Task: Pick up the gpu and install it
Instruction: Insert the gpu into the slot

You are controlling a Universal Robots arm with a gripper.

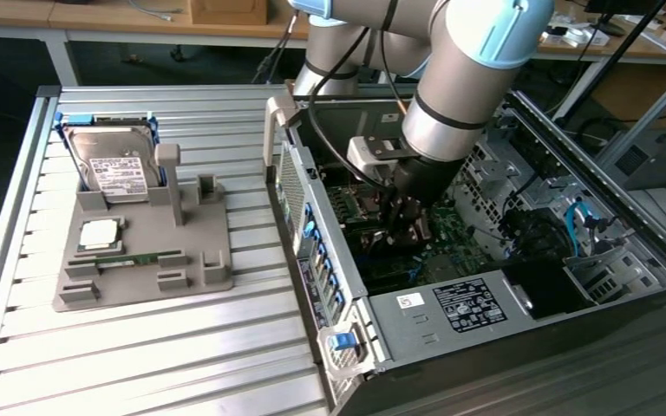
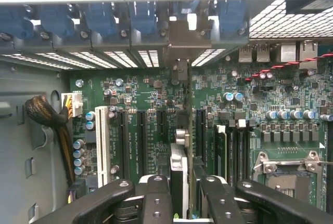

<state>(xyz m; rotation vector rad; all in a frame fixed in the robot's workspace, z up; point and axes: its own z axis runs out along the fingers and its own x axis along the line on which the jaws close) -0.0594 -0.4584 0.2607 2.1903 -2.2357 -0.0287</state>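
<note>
- The open PC case (image 1: 484,295) sits on the slatted bench (image 1: 136,364), toward the exterior view's right, with the arm (image 1: 460,78) reaching down inside it.
- Inside the case is the green motherboard (image 2: 140,99), with its row of expansion slots, a white slot (image 2: 102,143) and the empty CPU socket (image 2: 286,174) off to one side.
- The claw (image 2: 182,193) is clenched on the gpu (image 2: 179,169), which stands on edge between the fingers (image 2: 156,198), right over the slots (the wrist view sees it edge-on, so it looks like a thin strip).
- The card's metal bracket (image 2: 184,44) lines up with the rear slot openings, next to the blue clips (image 2: 99,18). I can't tell whether the card is fully seated.
- The grey holder tray (image 1: 148,251) on the bench, toward the exterior view's left, holds the silver hard drive (image 1: 114,165) upright at the back, a CPU chip (image 1: 100,232) lying flat, and a narrow green memory stick (image 1: 136,258) in front.
- The exterior view gives the tray, bench and the case's power supply (image 1: 472,303) with its label; the claw there (image 1: 406,227) is deep in the case.
- The wrist view gives the board close up, plus a sleeved cable bundle (image 2: 44,115) with a white plug.
</note>
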